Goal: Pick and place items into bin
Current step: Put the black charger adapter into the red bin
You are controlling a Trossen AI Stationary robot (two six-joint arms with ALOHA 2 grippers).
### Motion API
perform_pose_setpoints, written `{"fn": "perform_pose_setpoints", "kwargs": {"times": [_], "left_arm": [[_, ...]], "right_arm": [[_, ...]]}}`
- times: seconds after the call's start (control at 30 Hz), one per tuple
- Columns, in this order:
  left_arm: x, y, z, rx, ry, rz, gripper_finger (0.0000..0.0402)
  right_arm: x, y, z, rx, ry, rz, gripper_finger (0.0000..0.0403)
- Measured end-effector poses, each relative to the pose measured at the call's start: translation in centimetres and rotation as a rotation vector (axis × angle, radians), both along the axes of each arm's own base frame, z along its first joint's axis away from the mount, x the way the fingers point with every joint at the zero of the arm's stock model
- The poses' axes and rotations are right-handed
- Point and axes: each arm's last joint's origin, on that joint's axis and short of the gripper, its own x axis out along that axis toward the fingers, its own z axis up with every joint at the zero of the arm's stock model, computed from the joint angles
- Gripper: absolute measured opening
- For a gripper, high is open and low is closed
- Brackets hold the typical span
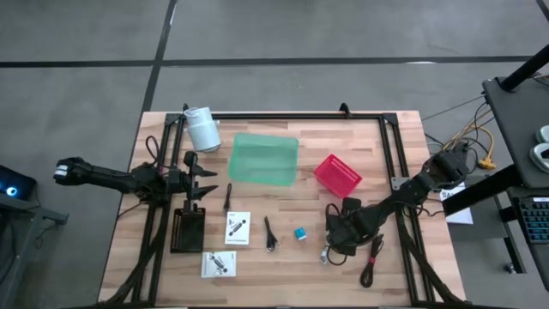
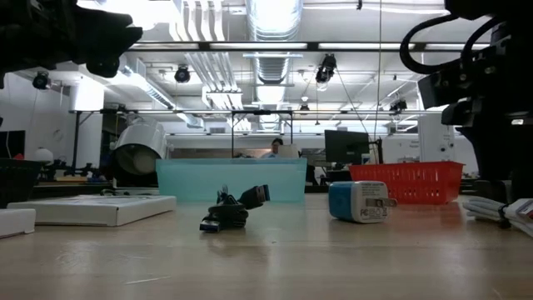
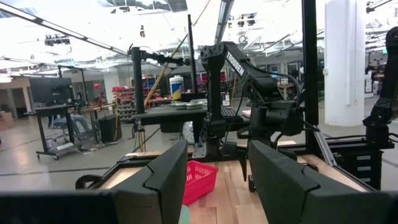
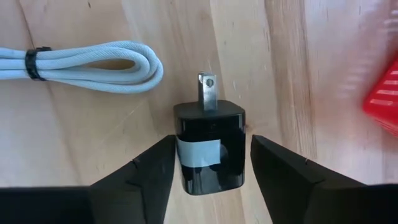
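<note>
Fingers of the left gripper [image 1: 204,178] stand apart with nothing between them, out over the left side of the table [image 1: 283,283], near the white roll [image 1: 202,127]. In the left wrist view the two dark fingers [image 3: 168,180] have a wide gap, and the room shows through it.

Just by that gripper lies a thin black stick [image 1: 228,196]. Below it are two white packets, one [image 1: 238,227] near the middle and one [image 1: 220,263] closer to the front edge. A dark flat stand [image 1: 187,228] sits beside them.

Next comes the green bin [image 1: 264,159], set toward the back of the table. A small black cable [image 1: 270,235] lies in front of it. The little blue cube [image 1: 300,233] sits just right of that cable.

The red basket [image 1: 337,174] stands to the right of the green bin.

Then comes the right gripper [image 1: 336,230], low over the table, right of the blue cube. Its fingers [image 4: 140,177] sit on each side of a tiny black adapter [image 4: 209,146], very close to it. I cannot tell if they press on it. The adapter lies flat on the wood with its metal prong pointing away from the gripper. A silver cable [image 4: 81,62], tied in a loop, lies just beside it. A black cable [image 1: 373,260] lies further right, near the front edge.
</note>
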Motion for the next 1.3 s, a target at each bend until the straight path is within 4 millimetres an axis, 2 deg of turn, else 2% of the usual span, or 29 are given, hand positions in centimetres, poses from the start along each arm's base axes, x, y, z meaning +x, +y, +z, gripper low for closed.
{"fn": "perform_pose_setpoints", "kwargs": {"times": [0.27, 0.63, 1.3], "left_arm": [[0.0, 0.0, 0.0, 0.000, -0.002, 0.000, 0.0157], [0.0, 0.0, 0.0, 0.000, -0.002, 0.000, 0.0157], [0.0, 0.0, 0.0, 0.000, 0.000, 0.000, 0.0157]], "right_arm": [[0.0, 0.0, 0.0, -0.002, 0.001, 0.006, 0.0131], [0.5, -0.2, 0.5, -0.003, -0.006, 0.018, 0.0136], [2.8, -2.7, 5.7, -0.225, 0.033, 0.025, 0.0136]]}}
